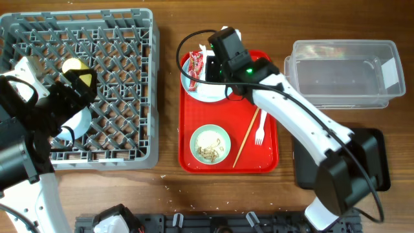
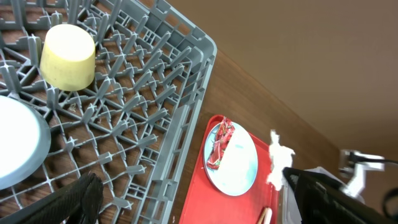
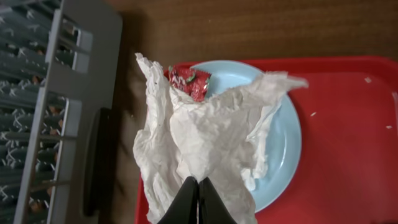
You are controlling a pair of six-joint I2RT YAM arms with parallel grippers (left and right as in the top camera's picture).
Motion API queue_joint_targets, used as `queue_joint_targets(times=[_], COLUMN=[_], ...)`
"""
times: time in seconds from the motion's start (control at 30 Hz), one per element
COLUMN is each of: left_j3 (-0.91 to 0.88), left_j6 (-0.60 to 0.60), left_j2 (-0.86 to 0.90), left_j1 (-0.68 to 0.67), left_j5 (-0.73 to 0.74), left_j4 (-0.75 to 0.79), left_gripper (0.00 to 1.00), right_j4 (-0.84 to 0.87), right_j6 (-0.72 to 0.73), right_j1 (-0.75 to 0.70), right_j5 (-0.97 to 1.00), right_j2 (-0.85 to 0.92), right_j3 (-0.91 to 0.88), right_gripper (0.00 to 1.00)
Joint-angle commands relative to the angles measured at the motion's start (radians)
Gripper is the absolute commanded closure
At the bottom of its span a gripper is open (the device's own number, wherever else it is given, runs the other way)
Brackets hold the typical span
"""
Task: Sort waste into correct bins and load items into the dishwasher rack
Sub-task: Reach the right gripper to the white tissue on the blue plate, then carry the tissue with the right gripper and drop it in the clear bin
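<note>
one crumpled white tissue (image 3: 205, 130) hangs clenched in the right end effector (image 3: 199, 182) over the round blue plate (image 3: 283, 140).

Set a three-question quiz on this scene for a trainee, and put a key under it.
1. True or false: the yellow cup stands upside down in the dishwasher rack.
2. The right hand is shut on which thing? A. the white fork. B. the crumpled white tissue. C. the chopstick.
3. Fill in the blank: the red snack wrapper lies on the pale blue ____.

Key: 1. True. 2. B. 3. plate.
</note>
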Motion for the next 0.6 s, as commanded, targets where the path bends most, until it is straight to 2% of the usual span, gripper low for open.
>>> queue_joint_targets(times=[0.0, 0.07, 0.2, 0.43, 0.5, 0.53, 0.57], left_j3=[0.002, 0.002, 0.002, 0.002, 0.002, 0.002, 0.002], left_j6=[0.009, 0.009, 0.01, 0.009, 0.009, 0.009, 0.009], left_j2=[-0.005, -0.005, -0.005, -0.005, -0.005, -0.005, -0.005], left_j1=[-0.003, -0.003, -0.003, -0.003, -0.003, -0.003, -0.003], left_j5=[-0.002, -0.002, -0.002, -0.002, -0.002, -0.002, -0.002], left_j4=[0.002, 0.002, 0.002, 0.002, 0.002, 0.002, 0.002], left_gripper=[0.0, 0.0, 0.0, 0.0, 0.0, 0.0, 0.0], right_j4=[-0.031, -0.083, -0.171, -0.266, -0.27, -0.269, -0.266], right_j6=[0.05, 0.123, 0.153, 0.141, 0.141, 0.142, 0.142], right_j1=[-0.013, -0.042, -0.138, -0.436, -0.496, -0.524, -0.544], right_j5=[0.112, 0.211, 0.33, 0.307, 0.264, 0.238, 0.214], right_j2=[-0.102, -0.166, -0.239, -0.22, -0.198, -0.183, -0.17], right_j3=[0.005, 0.005, 0.005, 0.003, 0.003, 0.003, 0.003], right_gripper=[0.96, 0.96, 0.96, 0.96, 0.91, 0.85, 0.53])
